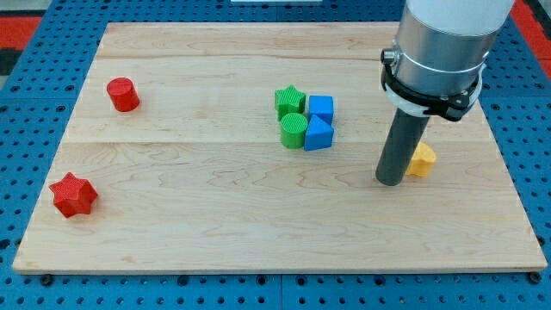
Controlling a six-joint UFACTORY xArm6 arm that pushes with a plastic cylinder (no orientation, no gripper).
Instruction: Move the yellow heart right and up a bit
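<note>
A yellow block (423,160), partly hidden behind the rod so its heart shape is hard to make out, lies at the view's right on the wooden board (215,215). My tip (390,182) rests on the board just to the left of the yellow block and slightly below it, touching or nearly touching its left side. The rod and the arm's grey body rise from there toward the view's top right.
A green star (290,100), a green cylinder (294,130) and two blue blocks (320,108) (318,134) cluster mid-board. A red cylinder (123,94) stands at the upper left, a red star (72,195) at the lower left. The board's right edge is near the yellow block.
</note>
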